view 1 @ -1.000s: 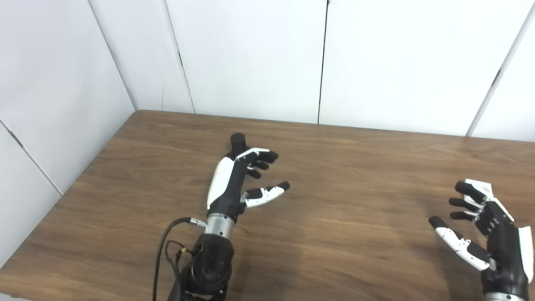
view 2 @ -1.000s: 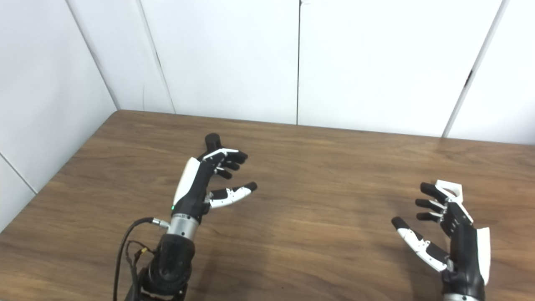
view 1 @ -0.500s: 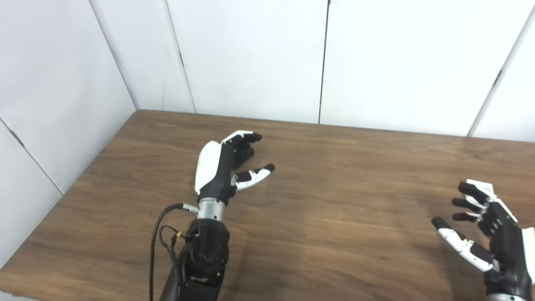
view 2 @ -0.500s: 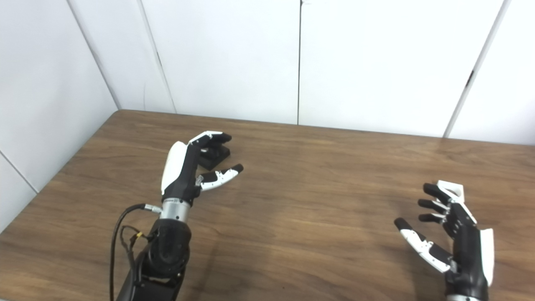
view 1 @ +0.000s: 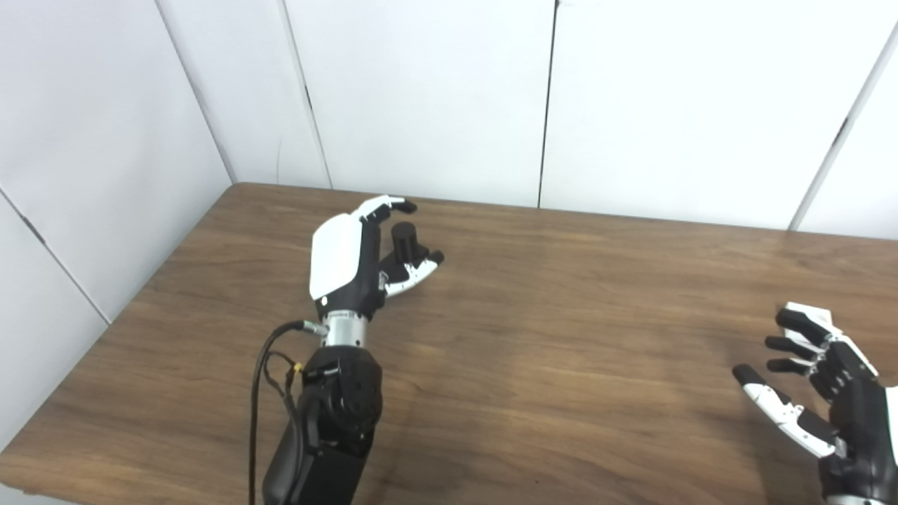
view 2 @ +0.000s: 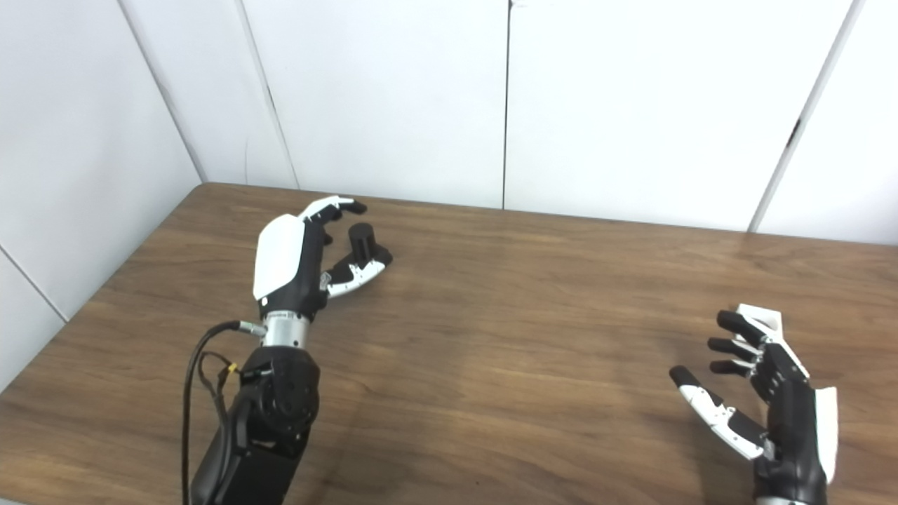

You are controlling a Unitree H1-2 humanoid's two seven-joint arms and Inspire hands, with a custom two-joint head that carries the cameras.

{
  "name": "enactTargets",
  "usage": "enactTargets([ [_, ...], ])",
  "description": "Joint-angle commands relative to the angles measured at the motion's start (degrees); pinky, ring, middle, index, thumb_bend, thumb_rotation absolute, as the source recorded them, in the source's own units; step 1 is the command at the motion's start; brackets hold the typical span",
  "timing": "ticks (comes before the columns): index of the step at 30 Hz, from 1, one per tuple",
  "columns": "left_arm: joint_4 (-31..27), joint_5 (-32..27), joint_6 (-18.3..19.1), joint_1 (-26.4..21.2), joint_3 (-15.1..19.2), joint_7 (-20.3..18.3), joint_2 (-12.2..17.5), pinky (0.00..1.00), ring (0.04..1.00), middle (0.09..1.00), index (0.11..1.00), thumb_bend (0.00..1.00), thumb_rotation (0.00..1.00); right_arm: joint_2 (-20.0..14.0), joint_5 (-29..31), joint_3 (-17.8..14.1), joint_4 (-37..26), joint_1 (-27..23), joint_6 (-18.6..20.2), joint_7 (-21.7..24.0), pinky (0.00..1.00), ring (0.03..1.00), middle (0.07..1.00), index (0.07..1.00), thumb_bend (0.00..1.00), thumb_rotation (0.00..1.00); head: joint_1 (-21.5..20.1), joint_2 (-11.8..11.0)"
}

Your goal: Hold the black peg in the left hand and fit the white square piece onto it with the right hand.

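The black peg (view 1: pixel 403 240) stands upright on the wooden table (view 1: pixel 561 315) towards the back, left of centre. My left hand (view 1: pixel 351 263) is cupped around it from the left and still open, its fingers (view 1: pixel 382 207) behind the peg and its thumb in front, low by the base. Whether they touch the peg I cannot tell. The white square piece (view 2: pixel 761 319) lies on the table at the right, mostly hidden behind the fingers of my right hand (view 2: pixel 772 400). That hand is open, palm facing left, just in front of the piece.
White wall panels (view 1: pixel 421 98) close the table at the back and left. A black cable (view 1: pixel 263 393) loops off my left forearm near the table's front edge.
My left hand has reached forward and leftward across the table, from in front of the peg to around it. The right hand stays nearly where it was.
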Motion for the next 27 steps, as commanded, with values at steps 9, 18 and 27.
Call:
enactTargets([
  [9,0.4,5.9,1.9,-3.7,-0.9,3.8,2.0,0.57,0.777,0.808,0.658,0.72,0.26,-0.7,-0.9,-0.7,1.7,-0.2,-2.0,-0.8,0.56,0.654,0.741,0.712,0.63,0.18,0.1,-0.1],
  [18,4.3,9.7,7.4,-6.0,-1.6,3.2,3.1,0.72,0.861,0.871,0.689,0.77,0.43,-0.5,-1.2,-0.7,1.3,0.1,-0.9,-0.9,0.54,0.644,0.748,0.713,0.63,0.19,-0.1,-0.1],
  [27,10.0,12.5,13.1,-8.6,-2.1,1.6,3.8,0.79,0.946,0.936,0.721,0.88,0.55,-0.5,-1.0,-0.7,1.5,0.1,-1.2,-0.9,0.53,0.639,0.745,0.715,0.62,0.19,-0.4,0.0],
])
